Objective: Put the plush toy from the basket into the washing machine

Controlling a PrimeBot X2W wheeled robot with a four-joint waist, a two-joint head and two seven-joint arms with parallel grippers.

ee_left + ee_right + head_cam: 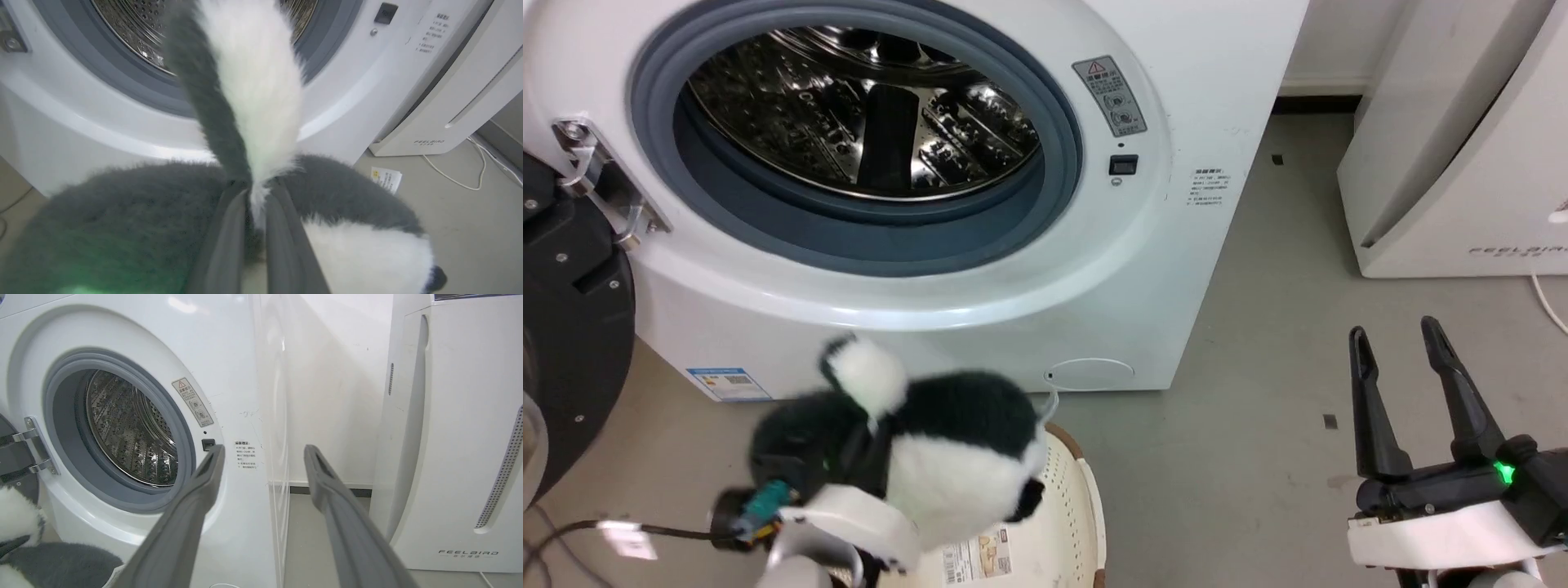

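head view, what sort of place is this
Likely a laundry room, or a mock-up of one: an open front-loading washing machine, a perforated basket on the floor, and a white FEELBIRD appliance nearby.

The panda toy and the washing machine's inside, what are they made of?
The plush toy looks like soft synthetic fur: fluffy hairs stand out at its edges. In the washing machine, the drum looks like polished steel, mirror-shiny with small holes. The gasket looks like matte grey rubber.
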